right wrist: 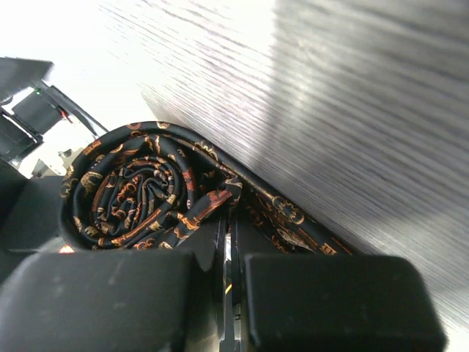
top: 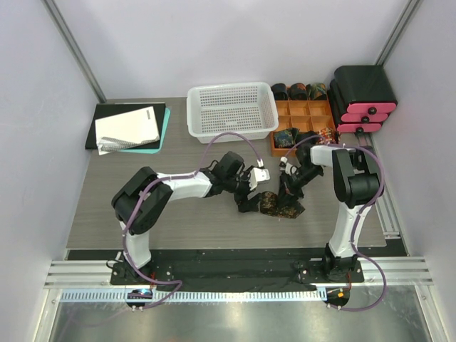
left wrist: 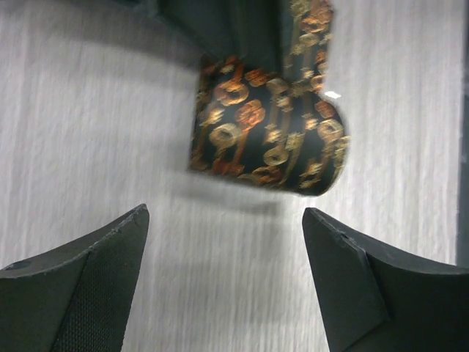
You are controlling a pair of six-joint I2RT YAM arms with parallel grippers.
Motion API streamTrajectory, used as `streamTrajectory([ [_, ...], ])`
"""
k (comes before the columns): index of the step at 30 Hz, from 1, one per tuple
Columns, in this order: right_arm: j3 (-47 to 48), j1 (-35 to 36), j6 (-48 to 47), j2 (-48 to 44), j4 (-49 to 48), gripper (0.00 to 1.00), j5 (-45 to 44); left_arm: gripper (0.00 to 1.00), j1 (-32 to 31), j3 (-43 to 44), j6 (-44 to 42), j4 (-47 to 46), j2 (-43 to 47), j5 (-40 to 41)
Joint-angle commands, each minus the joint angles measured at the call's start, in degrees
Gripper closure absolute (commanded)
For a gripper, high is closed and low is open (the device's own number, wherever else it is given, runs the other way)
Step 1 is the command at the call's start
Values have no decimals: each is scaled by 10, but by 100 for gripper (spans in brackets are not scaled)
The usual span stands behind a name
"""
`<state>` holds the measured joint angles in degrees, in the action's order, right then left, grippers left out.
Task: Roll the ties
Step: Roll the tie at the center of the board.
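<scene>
Nearest the camera, the left arm (top: 178, 187) and right arm (top: 350, 185) rise from a black base plate (top: 228, 269) and bend inward over the middle of the grey wood-grain worktop (top: 107, 214). The left end effector (top: 248, 199) is spread wide. Its wrist view shows two dark fingers (left wrist: 88, 286) well apart with bare worktop between them, gripping nothing. Just beyond those fingertips lies the tie (left wrist: 271, 132), black with an orange-and-gold pattern and rounded at one side; it is apart from the fingers. The right end effector (top: 291, 184) is clamped on the same tie. In its wrist view the two black pads (right wrist: 337, 301) are pressed almost together, with a layer of fabric pinched in the narrow seam between them. Directly ahead of the pads the tie is wound into a loose spiral roll, and a flat strip of it trails off to one side along the worktop. From overhead, the tie sits between the two end effectors, right of the worktop's centre. Farther back, a white mesh basket (top: 231, 110) stands at the centre. Just beside it on the right is an orange compartment tray (top: 303, 112) with rolled ties (top: 298, 90) in several compartments. A black drawer unit (top: 363, 96) with pink fronts occupies the far right corner. A white notebook (top: 128, 128) lies at the far left.
</scene>
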<state>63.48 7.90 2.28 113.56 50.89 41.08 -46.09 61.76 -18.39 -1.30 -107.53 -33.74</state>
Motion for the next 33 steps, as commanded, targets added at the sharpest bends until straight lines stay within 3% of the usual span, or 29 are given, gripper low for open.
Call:
streamTrajectory([
  [1, 11, 11, -18, 41, -50, 99, -104, 13, -15, -15, -22, -70, 9, -46],
  [8, 33, 32, -20, 55, -49, 99, -100, 16, -24, 13, -57, -74, -21, -61],
  [15, 45, 58, -17, 67, -65, 99, -85, 45, -49, 40, -49, -68, -35, -59],
  [19, 45, 69, -13, 66, -75, 99, -67, 56, -63, 52, -39, -68, -48, -39],
  [33, 45, 80, -13, 27, -78, 97, 34, 68, -86, 26, -33, 11, -135, 120],
])
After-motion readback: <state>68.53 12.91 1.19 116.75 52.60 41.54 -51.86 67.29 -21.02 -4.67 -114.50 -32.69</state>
